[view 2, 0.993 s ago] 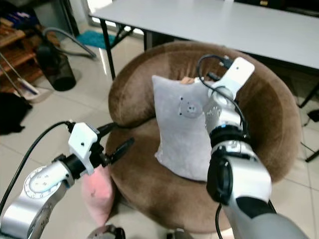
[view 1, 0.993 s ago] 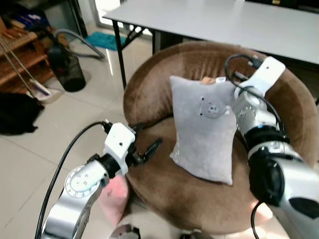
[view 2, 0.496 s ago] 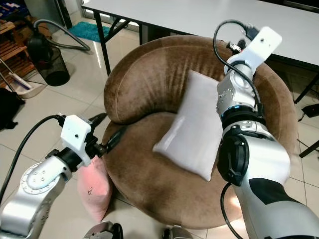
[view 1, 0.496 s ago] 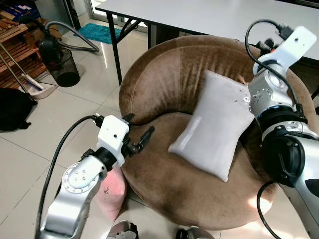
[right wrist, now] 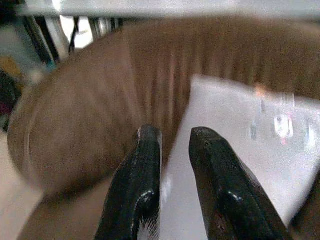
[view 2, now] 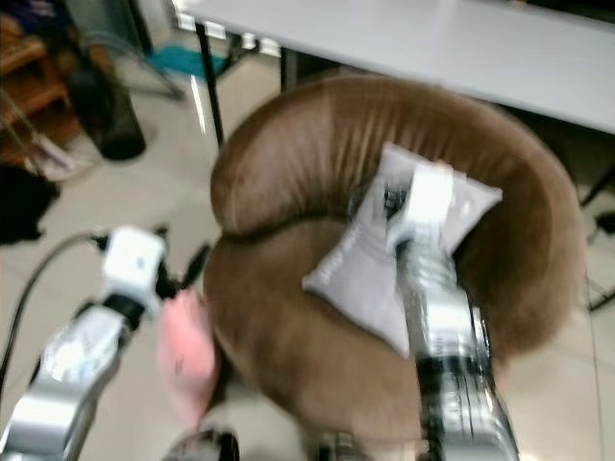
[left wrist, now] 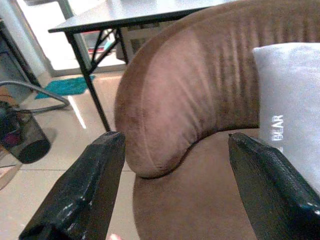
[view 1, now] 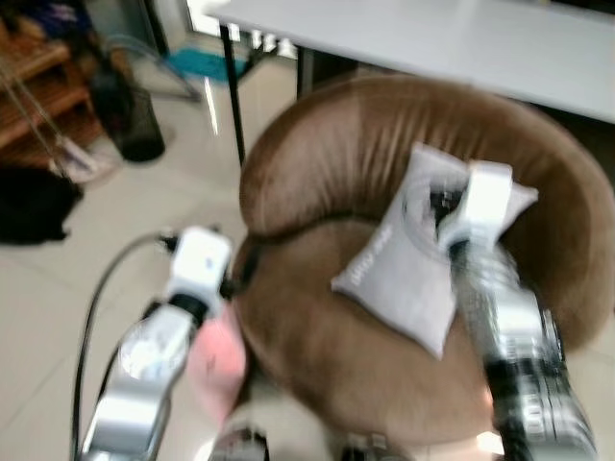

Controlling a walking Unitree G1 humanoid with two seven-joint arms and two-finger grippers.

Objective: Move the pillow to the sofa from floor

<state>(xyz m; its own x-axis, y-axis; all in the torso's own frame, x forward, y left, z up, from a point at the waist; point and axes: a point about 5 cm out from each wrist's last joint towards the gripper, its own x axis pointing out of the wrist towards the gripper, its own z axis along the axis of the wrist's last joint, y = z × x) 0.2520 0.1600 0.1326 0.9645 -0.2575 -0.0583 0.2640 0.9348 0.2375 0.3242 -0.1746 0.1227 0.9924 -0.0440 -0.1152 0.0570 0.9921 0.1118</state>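
Observation:
The head views are blurred. A grey pillow (view 1: pixel 399 264) lies on the seat of the round brown sofa (view 1: pixel 317 163), its upper end leaning on the backrest. My right gripper (right wrist: pixel 175 132) hovers over the pillow's upper part, fingers open by a narrow gap with nothing between them; its white wrist (view 1: pixel 485 197) shows above the pillow. My left gripper (left wrist: pixel 172 165) stands wide open and empty at the sofa's left front edge, facing the backrest and the pillow (left wrist: pixel 292 105). A pink pillow (view 1: pixel 216 360) lies on the floor against the sofa, below my left arm.
A grey table (view 1: pixel 461 38) stands behind the sofa, one black leg (view 1: pixel 231 91) by its left side. A black bin (view 1: pixel 130 120) with a hose, wooden shelves (view 1: pixel 38 96) and a dark bag (view 1: pixel 29 202) stand on the tiled floor at left.
The right arm has swung from beside the backrest to over the pillow, which stays leaning on the sofa. The left arm has also moved, ending slightly lower. The head views have turned blurry.

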